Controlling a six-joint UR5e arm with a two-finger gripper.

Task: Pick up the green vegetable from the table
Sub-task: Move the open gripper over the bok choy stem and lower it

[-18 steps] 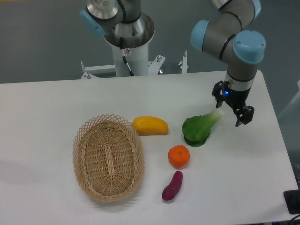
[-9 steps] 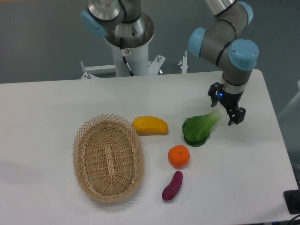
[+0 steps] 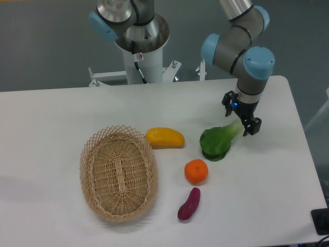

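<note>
The green vegetable [image 3: 218, 141] lies on the white table [image 3: 61, 113], right of centre, its dark leaves toward the front-left and its pale stalk pointing up-right. My gripper [image 3: 238, 119] hangs open above the stalk end, one finger behind it and one finger just to its right. Nothing is held between the fingers. The stalk tip is partly hidden by the gripper.
A yellow mango-like fruit [image 3: 164, 138] lies left of the vegetable. An orange [image 3: 196, 172] and a purple sweet potato [image 3: 189, 204] sit in front of it. A wicker basket [image 3: 118, 173] stands at the front left. The robot base [image 3: 141, 46] is at the back.
The gripper has moved left and slightly toward the back, from beside the stalk's right end to over the stalk tip. The vegetable has not moved.
</note>
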